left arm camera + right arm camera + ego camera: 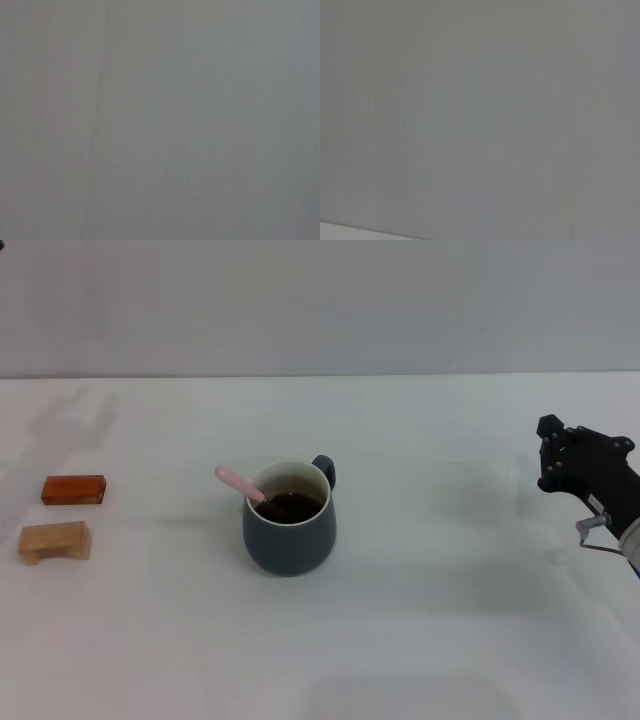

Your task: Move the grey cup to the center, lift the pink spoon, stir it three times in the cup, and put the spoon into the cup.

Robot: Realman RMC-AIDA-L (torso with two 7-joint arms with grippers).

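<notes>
- The white surface (450, 640) carries everything.
- The right pincer (560, 455) hangs at the surface's right edge, holding nothing; whether its fingers are spread cannot be told.
- The grey cup (288, 530) stands upright well to the pincer's left, mid-surface, handle turned away toward the far right.
- Two wooden blocks (60, 525) lie far beyond the cup from the pincer.
- The pink spoon (238, 482) rests in the cup, bowl sunk in dark liquid, handle slanting up over the rim, pointing away from the pincer.

Three cameras, one clear look

The head camera looks forward and down from up high at the white table (420, 640), seeing far to the grey wall (320, 300). Both wrist cameras see only plain grey, sharing nothing clear.
</notes>
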